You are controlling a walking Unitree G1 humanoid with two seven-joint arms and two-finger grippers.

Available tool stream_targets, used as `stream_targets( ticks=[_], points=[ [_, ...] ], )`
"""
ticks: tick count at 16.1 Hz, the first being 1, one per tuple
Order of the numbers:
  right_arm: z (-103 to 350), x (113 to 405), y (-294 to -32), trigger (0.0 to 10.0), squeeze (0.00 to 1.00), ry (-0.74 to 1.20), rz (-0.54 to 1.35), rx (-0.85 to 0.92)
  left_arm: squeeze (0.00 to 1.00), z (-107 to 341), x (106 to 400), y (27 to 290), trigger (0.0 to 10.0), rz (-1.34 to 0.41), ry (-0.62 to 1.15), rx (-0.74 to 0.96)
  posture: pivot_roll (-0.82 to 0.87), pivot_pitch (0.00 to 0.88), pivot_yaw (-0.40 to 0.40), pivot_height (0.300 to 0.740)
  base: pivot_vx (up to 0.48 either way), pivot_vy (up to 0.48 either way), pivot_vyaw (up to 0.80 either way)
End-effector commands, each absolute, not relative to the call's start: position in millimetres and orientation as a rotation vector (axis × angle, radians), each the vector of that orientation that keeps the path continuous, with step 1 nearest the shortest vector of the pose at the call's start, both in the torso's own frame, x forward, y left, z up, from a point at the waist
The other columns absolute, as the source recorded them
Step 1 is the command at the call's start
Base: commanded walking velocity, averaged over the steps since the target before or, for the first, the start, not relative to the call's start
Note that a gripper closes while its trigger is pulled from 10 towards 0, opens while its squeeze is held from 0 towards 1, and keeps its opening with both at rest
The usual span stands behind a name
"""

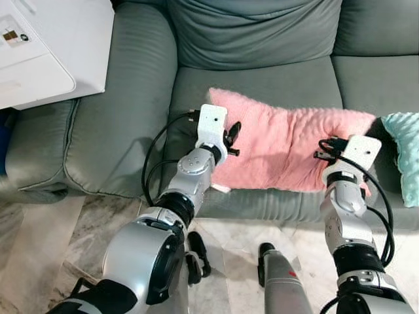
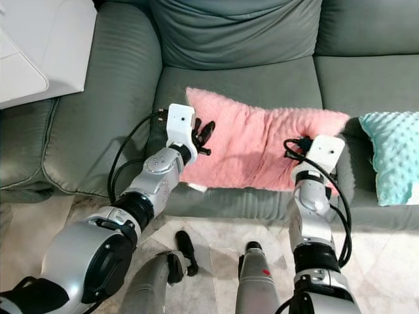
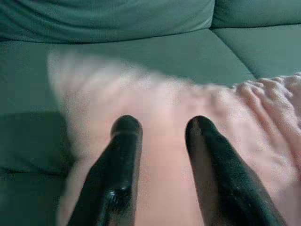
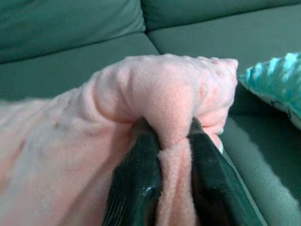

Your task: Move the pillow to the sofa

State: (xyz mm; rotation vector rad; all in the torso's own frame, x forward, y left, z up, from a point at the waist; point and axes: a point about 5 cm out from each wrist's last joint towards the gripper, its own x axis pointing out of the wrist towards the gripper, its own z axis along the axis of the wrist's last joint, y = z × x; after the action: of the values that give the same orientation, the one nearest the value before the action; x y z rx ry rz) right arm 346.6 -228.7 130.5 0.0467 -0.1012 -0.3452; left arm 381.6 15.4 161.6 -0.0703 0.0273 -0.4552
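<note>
- Fluffy pink fleece pillow [image 1: 288,147]: lies on the seat of the grey leather sofa [image 1: 262,78], near its front edge.
- Right gripper [image 4: 174,141]: fingers clamped on a bunched fold at the pillow's end.
- Left gripper [image 3: 157,141]: fingers apart over the other end; contact unclear in the blur.
- Handling: probably light, soft and floppy; best held by its ends.

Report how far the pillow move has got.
Mostly done: the pink pillow lies on the grey sofa seat, next to a teal pillow. In hand: the right gripper has its jaws pinched on a fold of it; the left gripper sits open over its other end. Left: release, pull both arms back.
</note>
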Motion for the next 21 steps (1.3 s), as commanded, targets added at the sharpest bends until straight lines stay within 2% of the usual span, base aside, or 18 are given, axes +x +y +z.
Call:
stream_targets(
  ticks=[1, 9, 11, 13, 15, 16, 18, 21],
  points=[
    [118.9, 341.9, -230.1, 10.0, 1.00, -0.068, -0.352, 0.059, 1.00, 140.2, 371.6, 9.5, 10.0, -0.461, 0.091, -0.071, -0.23, 0.461, 0.186, 0.740, 0.000, 0.000, 0.00],
    [109.7, 343.3, -233.4, 10.0, 1.00, -0.032, -0.339, 0.075, 1.00, 132.8, 374.7, 31.8, 10.0, -0.331, 0.069, 0.032, -0.21, 0.456, 0.179, 0.740, 0.000, 0.000, 0.00],
    [111.9, 346.3, -242.2, 10.0, 1.00, -0.023, -0.356, 0.058, 1.00, 138.8, 380.5, 56.7, 10.0, -0.238, 0.003, -0.016, -0.19, 0.453, 0.180, 0.740, 0.000, 0.000, 0.00],
    [112.5, 346.8, -243.5, 10.0, 1.00, -0.023, -0.356, 0.057, 1.00, 138.3, 381.1, 66.1, 10.0, -0.211, -0.012, -0.029, -0.17, 0.451, 0.182, 0.740, 0.000, 0.000, 0.00],
    [112.9, 349.0, -247.9, 10.0, 1.00, -0.011, -0.354, 0.044, 1.00, 134.7, 377.4, 92.6, 10.0, -0.155, -0.073, -0.047, -0.14, 0.454, 0.176, 0.740, 0.000, 0.000, 0.00],
    [112.9, 349.0, -247.9, 10.0, 1.00, -0.011, -0.354, 0.044, 1.00, 134.7, 377.4, 92.6, 10.0, -0.155, -0.073, -0.047, -0.14, 0.454, 0.176, 0.740, 0.000, 0.000, 0.00],
    [113.3, 351.8, -250.8, 10.0, 1.00, -0.001, -0.340, 0.034, 1.00, 123.7, 362.2, 113.9, 10.0, -0.140, -0.117, -0.022, -0.12, 0.448, 0.167, 0.740, 0.000, 0.000, 0.00],
    [114.7, 353.7, -251.8, 10.0, 1.00, 0.005, -0.322, 0.022, 1.00, 111.4, 347.4, 123.1, 10.0, -0.145, -0.099, -0.011, -0.10, 0.443, 0.165, 0.740, 0.000, 0.000, 0.00]
  ],
)
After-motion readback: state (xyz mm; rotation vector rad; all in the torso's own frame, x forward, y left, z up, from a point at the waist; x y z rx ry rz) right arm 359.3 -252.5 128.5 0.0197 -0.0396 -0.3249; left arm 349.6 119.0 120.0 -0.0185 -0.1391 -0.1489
